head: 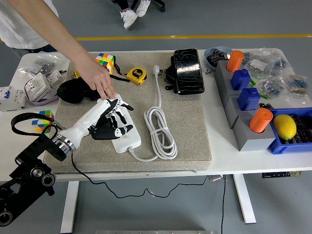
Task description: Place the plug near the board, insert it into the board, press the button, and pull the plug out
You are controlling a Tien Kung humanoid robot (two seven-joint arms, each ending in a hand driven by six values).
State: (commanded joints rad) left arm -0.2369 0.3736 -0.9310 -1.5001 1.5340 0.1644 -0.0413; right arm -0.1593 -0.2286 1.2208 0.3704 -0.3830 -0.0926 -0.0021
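On the white table a beige mat is spread, and on it the white power strip is laid. The strip's far end is pressed down by a person's hand, while the robot's left hand (fingers spread wide) is laid over the black plug on the strip.

Single head view: high, robot's side, facing forward and down; whole white rectangular desk mid-range, grey floor beyond.

So I've got the white power strip lying flat on the grey mat, long side running away from me, its white cable coiled just to the right. The black plug sits over the strip's middle, mostly hidden.
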